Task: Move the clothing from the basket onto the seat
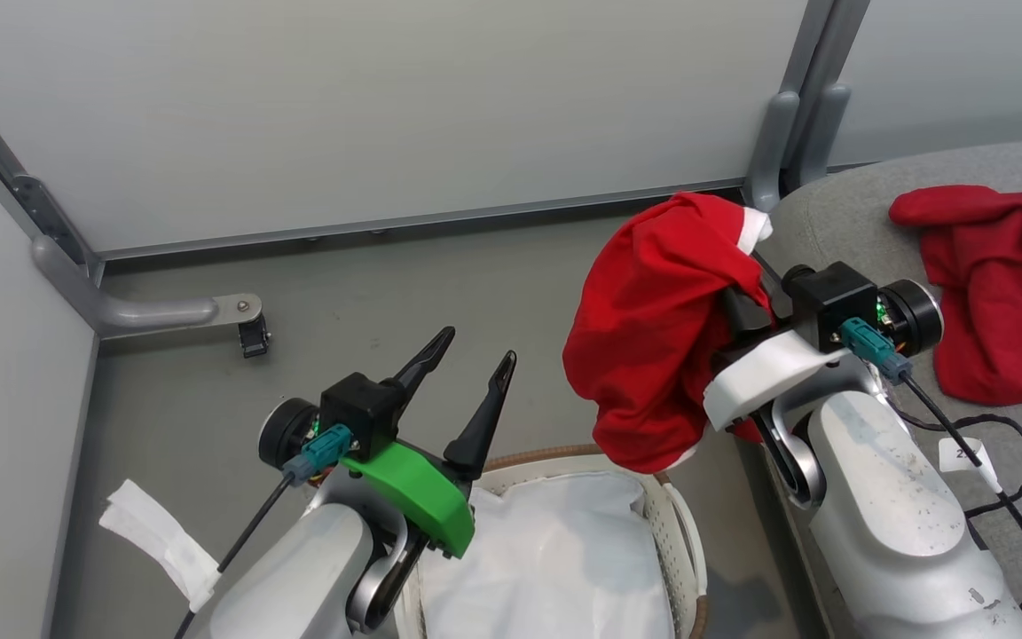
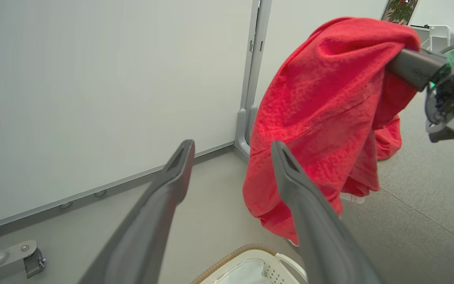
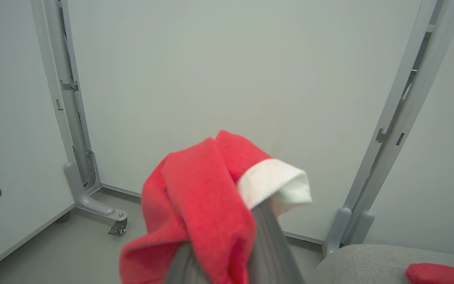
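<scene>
- count: 2 red garments, 1 basket, 1 seat, 2 grippers.
- red-and-white garment (image 1: 653,328): upper ctr-right of head view. It's bunched and draped over the R gripper (image 1: 752,297), hanging in the air w/ a white cuff at its top. Its low hem overlaps the basket's upper right rim in that view.
- R gripper: fingers pressed together on that cloth, mostly buried in it, tips hidden.
- plain red garment (image 1: 999,293): right edge of head view, crumpled on the seat (image 1: 839,222), apart from the held one.
- basket (image 1: 684,532): bottom ctr, on the grey floor (image 1: 342,284), just left of the seat. 1 white liner (image 1: 555,550) lies inside.
- L gripper (image 1: 479,346): lower left-ctr, at the basket's left end. Its 2 fingers are spread wide w/ nothing between them.
- bkgd: pale wall panels (image 1: 387,106). Grey feet hold them: left foot (image 1: 156,311) w/ a caster, upper-right feet (image 1: 782,142) beside the seat's corner.
</scene>
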Tool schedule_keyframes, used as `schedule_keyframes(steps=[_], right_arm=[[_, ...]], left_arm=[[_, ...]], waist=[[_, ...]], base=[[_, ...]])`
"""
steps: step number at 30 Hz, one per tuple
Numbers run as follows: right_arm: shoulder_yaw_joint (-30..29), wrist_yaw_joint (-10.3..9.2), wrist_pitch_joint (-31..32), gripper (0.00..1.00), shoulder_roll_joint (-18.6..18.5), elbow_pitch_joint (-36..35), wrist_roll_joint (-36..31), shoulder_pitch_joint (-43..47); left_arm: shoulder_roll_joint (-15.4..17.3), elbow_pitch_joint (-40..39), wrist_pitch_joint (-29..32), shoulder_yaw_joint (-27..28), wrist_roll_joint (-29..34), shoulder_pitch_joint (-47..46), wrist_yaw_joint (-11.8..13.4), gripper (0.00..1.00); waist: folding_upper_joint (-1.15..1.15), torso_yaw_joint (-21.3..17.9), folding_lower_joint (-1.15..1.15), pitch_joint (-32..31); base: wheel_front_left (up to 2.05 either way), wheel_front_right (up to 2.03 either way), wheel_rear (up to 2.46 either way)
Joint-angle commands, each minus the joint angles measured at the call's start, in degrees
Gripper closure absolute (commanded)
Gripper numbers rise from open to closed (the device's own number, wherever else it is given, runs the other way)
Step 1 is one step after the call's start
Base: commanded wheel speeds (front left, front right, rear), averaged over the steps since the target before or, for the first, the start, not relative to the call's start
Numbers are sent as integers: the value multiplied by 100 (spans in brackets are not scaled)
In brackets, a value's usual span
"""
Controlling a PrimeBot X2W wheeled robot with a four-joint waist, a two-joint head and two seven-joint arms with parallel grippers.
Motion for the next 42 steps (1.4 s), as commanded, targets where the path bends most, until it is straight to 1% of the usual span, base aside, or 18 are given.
schedule_keyframes(steps=[1,6,10,14,17,23,26,30,33,36,39,42], right_arm=[[-50,-8,-28,100,-18,-42,-46,66],[-156,-8,-28,100,-21,-101,-150,-11],[-210,-8,-28,100,-22,-160,-219,-124],[-393,-8,-28,100,-22,-259,-306,-189],[-566,-8,-28,100,-16,-372,-358,-154],[-893,-8,-28,100,-13,-552,-334,-11],[-1011,-8,-28,100,-9,-588,-272,83],[-1073,-8,-28,100,-8,-661,-169,179],[-1098,-8,-28,100,-5,-673,-120,239],[-1152,-8,-28,100,-8,-692,-99,287],[-1115,-8,-28,100,-4,-636,-125,252],[-1095,-8,-27,100,-15,-556,-271,112]], left_arm=[[-38,-26,-19,80,63,148,-35,0],[-135,-105,-20,329,286,251,-114,0],[-152,-149,-20,487,480,272,-165,0],[-190,-141,-21,569,669,220,-205,0],[-208,-132,-21,593,820,150,-239,0],[-162,-55,-21,511,1020,0,-289,0],[-112,2,-20,408,1083,-66,-312,0],[-35,66,-21,279,1113,-144,-332,0],[9,110,-21,166,1102,-205,-341,0],[39,126,-20,51,1063,-263,-336,0],[64,117,-20,-35,1030,-310,-339,0],[39,69,-20,-115,1015,-369,-337,0]], waist=[[28,-34,0,88],[28,-223,0,262],[28,-580,0,443],[28,-1074,0,647],[28,-1514,0,817],[28,-2354,0,1128],[28,-2721,0,1269],[28,-3086,0,1423],[28,-3246,0,1503],[28,-3270,0,1564],[28,-3245,0,1611],[28,-3094,0,1657]], base=[[0,0,0],[0,0,0],[0,0,0],[0,0,0],[0,0,0],[0,0,0],[0,0,0],[0,0,0],[0,0,0],[0,0,0],[0,0,0],[0,0,0]])
